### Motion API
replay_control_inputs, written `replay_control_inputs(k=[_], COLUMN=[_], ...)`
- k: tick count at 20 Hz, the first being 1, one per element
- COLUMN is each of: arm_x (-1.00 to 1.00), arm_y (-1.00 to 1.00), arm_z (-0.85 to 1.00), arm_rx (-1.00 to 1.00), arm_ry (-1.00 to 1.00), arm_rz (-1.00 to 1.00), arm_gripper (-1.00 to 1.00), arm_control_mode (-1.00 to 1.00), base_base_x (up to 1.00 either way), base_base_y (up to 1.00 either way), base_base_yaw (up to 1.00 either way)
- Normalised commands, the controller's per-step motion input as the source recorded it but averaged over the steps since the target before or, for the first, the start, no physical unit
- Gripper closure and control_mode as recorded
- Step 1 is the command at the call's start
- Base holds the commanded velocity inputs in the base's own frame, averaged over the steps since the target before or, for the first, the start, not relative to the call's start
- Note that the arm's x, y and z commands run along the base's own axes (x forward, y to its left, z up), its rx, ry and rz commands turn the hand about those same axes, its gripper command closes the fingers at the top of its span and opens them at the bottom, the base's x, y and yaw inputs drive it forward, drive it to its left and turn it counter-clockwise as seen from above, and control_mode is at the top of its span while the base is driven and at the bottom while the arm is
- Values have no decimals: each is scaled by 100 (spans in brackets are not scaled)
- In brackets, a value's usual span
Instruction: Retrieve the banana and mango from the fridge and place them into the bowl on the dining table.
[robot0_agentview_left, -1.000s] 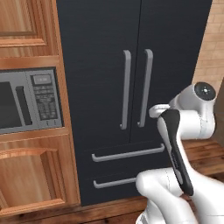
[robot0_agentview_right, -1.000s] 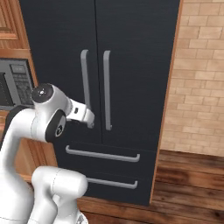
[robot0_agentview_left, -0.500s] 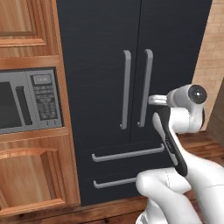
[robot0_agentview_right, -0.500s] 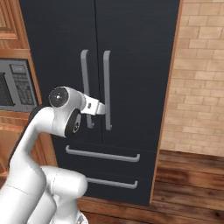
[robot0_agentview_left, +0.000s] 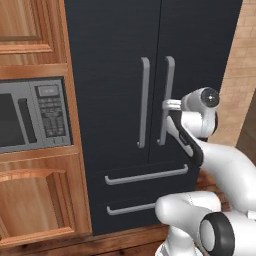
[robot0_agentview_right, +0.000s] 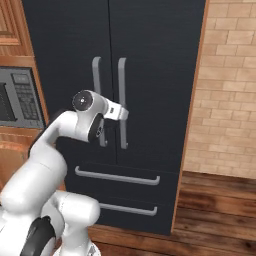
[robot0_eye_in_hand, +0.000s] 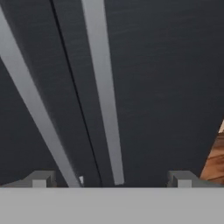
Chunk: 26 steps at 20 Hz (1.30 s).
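Note:
The black fridge (robot0_agentview_left: 115, 60) (robot0_agentview_right: 155, 55) stands with both doors shut, so the banana and mango are hidden. The bowl and dining table are out of view. My gripper (robot0_agentview_left: 168, 105) (robot0_agentview_right: 124, 114) is at the right door's silver bar handle (robot0_agentview_left: 166, 100) (robot0_agentview_right: 121, 90), about mid-height. In the hand view the gripper (robot0_eye_in_hand: 109, 179) is open, its fingertips (robot0_eye_in_hand: 41, 178) wide apart. The right handle (robot0_eye_in_hand: 105, 96) runs up between them, and the left handle (robot0_eye_in_hand: 35, 109) slants past the left fingertip. Contact with the handle cannot be told.
A silver built-in microwave (robot0_agentview_left: 30, 115) (robot0_agentview_right: 15, 97) sits in wooden cabinets (robot0_agentview_left: 40, 200) left of the fridge. Two lower drawers with bar handles (robot0_agentview_left: 145, 176) (robot0_agentview_right: 117, 177) lie below the doors. A brick wall (robot0_agentview_right: 225, 85) and wooden floor (robot0_agentview_right: 215, 200) are to the right.
The arm has stretched forward toward the fridge, carrying the gripper from in front of the doors up to the right door's handle. The doors stay shut.

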Motion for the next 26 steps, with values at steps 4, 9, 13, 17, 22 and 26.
replay_control_inputs(k=[4,9,13,17,22,26], arm_x=[78,86,86,89,91,97], arm_y=[-9,-18,-18,-14,0,0], arm_z=[0,0,-3,-6,-20,-27], arm_rx=[1,2,2,1,0,0], arm_ry=[-2,0,0,0,0,0], arm_rz=[1,4,6,5,4,3], arm_gripper=[-100,-100,-100,-100,-100,-100], arm_control_mode=[-100,-100,-100,-100,-100,-100], base_base_x=[0,0,0,0,0,0], base_base_y=[0,0,0,0,0,0], base_base_yaw=[0,0,0,0,0,0])
